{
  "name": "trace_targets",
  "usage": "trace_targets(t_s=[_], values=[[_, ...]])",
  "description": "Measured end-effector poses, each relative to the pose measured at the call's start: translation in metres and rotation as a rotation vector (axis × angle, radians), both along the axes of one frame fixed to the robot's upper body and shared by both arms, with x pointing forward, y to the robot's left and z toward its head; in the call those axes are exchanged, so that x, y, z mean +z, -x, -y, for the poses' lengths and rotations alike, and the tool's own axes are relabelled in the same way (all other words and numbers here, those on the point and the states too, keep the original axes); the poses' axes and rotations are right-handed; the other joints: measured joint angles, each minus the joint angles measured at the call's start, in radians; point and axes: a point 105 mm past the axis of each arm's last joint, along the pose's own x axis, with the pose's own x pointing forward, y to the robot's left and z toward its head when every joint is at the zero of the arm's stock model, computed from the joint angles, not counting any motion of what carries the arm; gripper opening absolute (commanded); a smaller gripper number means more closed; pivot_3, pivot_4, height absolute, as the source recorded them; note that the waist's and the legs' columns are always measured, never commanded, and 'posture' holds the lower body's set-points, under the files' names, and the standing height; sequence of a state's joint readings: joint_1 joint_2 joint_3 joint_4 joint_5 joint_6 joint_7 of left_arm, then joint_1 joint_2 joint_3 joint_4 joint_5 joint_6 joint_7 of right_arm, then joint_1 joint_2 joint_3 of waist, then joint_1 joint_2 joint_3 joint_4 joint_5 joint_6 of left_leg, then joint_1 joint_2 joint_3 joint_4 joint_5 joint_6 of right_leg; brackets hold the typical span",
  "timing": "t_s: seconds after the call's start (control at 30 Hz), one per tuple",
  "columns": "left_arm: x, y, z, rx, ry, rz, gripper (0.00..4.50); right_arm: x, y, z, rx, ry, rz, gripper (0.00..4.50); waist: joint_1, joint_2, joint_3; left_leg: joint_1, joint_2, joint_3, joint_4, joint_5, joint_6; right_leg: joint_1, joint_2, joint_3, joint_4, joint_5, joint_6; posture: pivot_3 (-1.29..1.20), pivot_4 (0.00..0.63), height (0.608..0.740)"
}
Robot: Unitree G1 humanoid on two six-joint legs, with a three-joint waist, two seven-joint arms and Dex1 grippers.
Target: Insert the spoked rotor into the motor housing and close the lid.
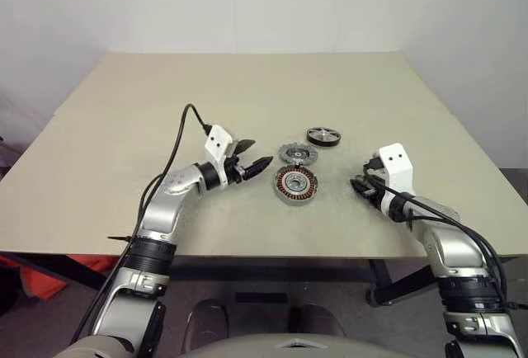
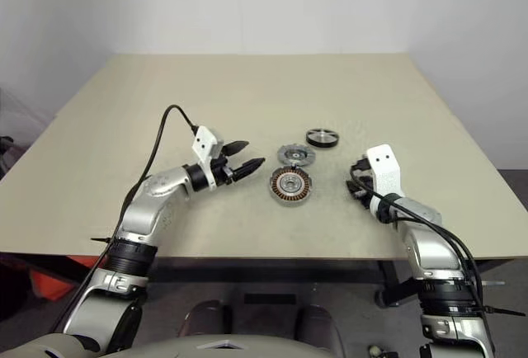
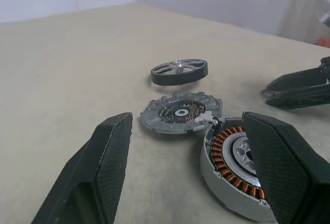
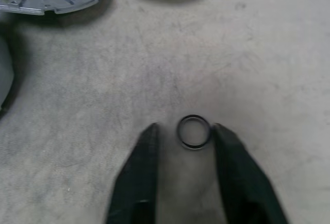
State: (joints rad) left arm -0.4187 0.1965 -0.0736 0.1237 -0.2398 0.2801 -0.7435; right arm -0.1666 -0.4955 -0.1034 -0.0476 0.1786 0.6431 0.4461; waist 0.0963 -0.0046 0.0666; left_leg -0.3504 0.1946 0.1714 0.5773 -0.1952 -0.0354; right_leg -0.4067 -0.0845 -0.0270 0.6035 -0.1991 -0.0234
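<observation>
1. Our left tool (image 1: pixel 254 153) hangs just above the counter (image 1: pixel 247 86), pointing level toward the middle of the surface, its two black fingers (image 3: pixel 103 167) spread wide with nothing between them.
2. Our right tool (image 4: pixel 185 133) tilts down at the counter, and its fingers (image 4: pixel 142 177) stand on either side of a small metal ring (image 4: pixel 194 131) that lies flat on the surface. We see a narrow gap only on the left side of the ring, and its right edge is right up against the right fingertip, so we cannot tell whether that finger touches it; the tool stands partly closed around it, not clenched on it.
3. We find the motor housing (image 1: pixel 295 185) lying flat on the counter between our two tools, copper windings facing up, just beyond the left fingertips.
4. We see the lid (image 1: pixel 297 154) flat on the counter just behind the housing, close beside it; from the left wrist view their rims look as if they touch, but we cannot be sure.
5. We see the spoked rotor (image 1: pixel 323 136) farther back and to the right of the lid, lying flat and apart from it.
</observation>
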Motion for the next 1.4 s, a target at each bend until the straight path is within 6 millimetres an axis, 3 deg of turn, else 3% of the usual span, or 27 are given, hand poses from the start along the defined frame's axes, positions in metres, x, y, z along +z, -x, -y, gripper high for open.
trace_targets(t_s=[0.07, 0.33, 0.47, 0.57, 0.67, 0.83, 0.97, 1.4], values=[[0.0, 0.0, 0.0, 0.003, 0.0, 0.001, 3.59, 0.0, 0.0, -0.001, 0.007, -0.001, 0.001, 0.64, 0.0, 0.0, 0.0, 0.0, 0.0, 0.0, 0.0, 0.0, 0.0, 0.0, 0.0, 0.0, 0.0, 0.0, 0.0, 0.0, 0.0, 0.74], [0.001, -0.001, -0.001, 0.01, -0.003, 0.003, 3.59, 0.003, -0.001, -0.01, 0.054, -0.022, 0.008, 0.64, 0.0, 0.0, 0.0, 0.0, 0.0, 0.0, 0.0, 0.0, 0.0, 0.0, 0.0, 0.0, 0.0, 0.0, 0.0, 0.0, 0.0, 0.74], [0.001, -0.001, -0.002, 0.01, -0.002, 0.003, 3.59, 0.028, -0.006, -0.039, 0.177, -0.097, 0.108, 0.64, -0.002, 0.0, 0.0, 0.0, 0.0, 0.0, 0.0, 0.0, 0.0, 0.0, 0.0, 0.0, 0.001, 0.0, 0.0, 0.0, 0.0, 0.74], [0.002, 0.0, -0.001, 0.006, 0.003, 0.007, 3.59, 0.062, -0.009, -0.068, 0.314, -0.147, 0.223, 0.64, -0.001, 0.0, 0.0, 0.0, 0.0, 0.0, 0.0, 0.0, 0.0, 0.0, 0.0, 0.0, 0.001, 0.0, 0.0, 0.0, 0.0, 0.74], [0.004, 0.0, -0.001, 0.005, 0.005, 0.013, 3.59, 0.072, -0.005, -0.09, 0.421, -0.176, 0.246, 0.64, 0.0, 0.0, 0.0, 0.0, 0.0, 0.0, 0.0, 0.0, 0.0, 0.0, 0.0, 0.0, 0.001, 0.002, -0.004, 0.0, 0.0, 0.74], [0.004, 0.0, -0.002, 0.009, 0.001, 0.014, 3.59, 0.058, 0.006, -0.117, 0.541, -0.2, 0.165, 0.64, 0.0, 0.0, 0.0, 0.0, 0.0, 0.0, 0.0, 0.0, 0.0, 0.0, 0.0, 0.0, 0.001, 0.002, -0.004, 0.0, 0.0, 0.74], [0.004, 0.0, -0.003, 0.019, 0.001, 0.014, 3.59, 0.047, 0.01, -0.127, 0.574, -0.193, 0.113, 0.64, 0.0, 0.0, 0.0, 0.0, 0.0, 0.0, 0.0, 0.0, 0.0, 0.0, 0.0, 0.0, 0.001, 0.0, 0.0, 0.0, 0.0, 0.74], [-0.003, 0.003, -0.008, 0.04, -0.007, 0.0, 3.59, 0.021, 0.012, -0.116, 0.539, -0.126, 0.023, 0.64, 0.0, 0.0, 0.0, 0.0, 0.0, 0.0, 0.0, 0.0, 0.0, 0.0, 0.0, 0.0, 0.001, 0.0, 0.0, 0.0, 0.0, 0.74]])
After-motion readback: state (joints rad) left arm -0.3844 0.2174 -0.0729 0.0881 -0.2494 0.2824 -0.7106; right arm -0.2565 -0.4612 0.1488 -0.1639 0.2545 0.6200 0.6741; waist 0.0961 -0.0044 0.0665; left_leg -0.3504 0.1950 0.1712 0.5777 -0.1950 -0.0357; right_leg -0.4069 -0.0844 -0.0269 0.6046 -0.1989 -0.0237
